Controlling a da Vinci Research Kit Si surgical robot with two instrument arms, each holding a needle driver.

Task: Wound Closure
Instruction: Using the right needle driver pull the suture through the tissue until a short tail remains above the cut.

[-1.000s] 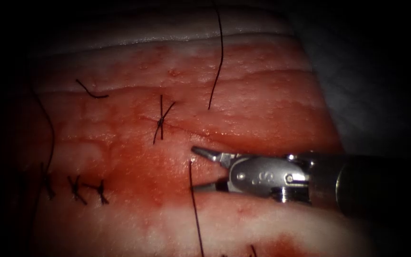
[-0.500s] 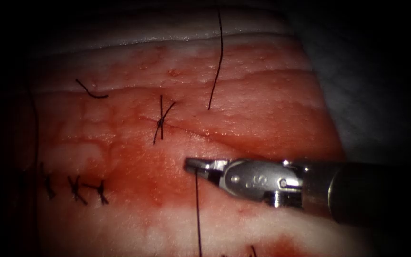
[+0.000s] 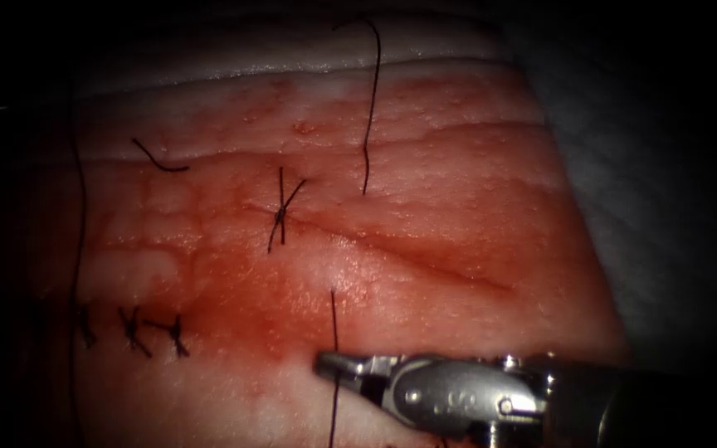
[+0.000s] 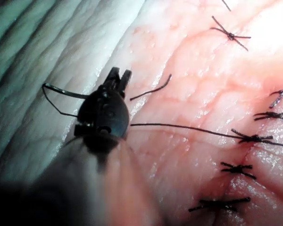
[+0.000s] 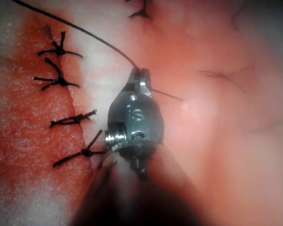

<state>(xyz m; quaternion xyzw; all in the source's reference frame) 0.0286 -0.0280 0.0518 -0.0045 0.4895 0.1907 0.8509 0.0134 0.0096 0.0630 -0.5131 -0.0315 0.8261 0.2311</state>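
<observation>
The right tool lay low over the tissue, near its front edge, with its jaws closed on the thread. In the endoscope view that strand rose from the tissue just below the cut, ran straight toward the front edge and met the jaw tips, then continued past them toward that edge. A second length of thread stood on the far side of the cut and ran up toward the tissue's back edge. Compared with a second ago, the right tool had closed on the strand and drawn back from the cut toward the front edge, and the strand now showed longer between tissue and jaws. In the right wrist view the right tool pinched the thread at its tip, beside a row of finished stitches. In the left wrist view the left tool sat by the tissue's pale side edge with its jaws slightly parted, and a thin dark loop hung beside it, though I could not tell whether it held anything. A tied stitch sat across the cut's left end. The needle was the thicker, shiny part of the loop beside the left tool.
</observation>
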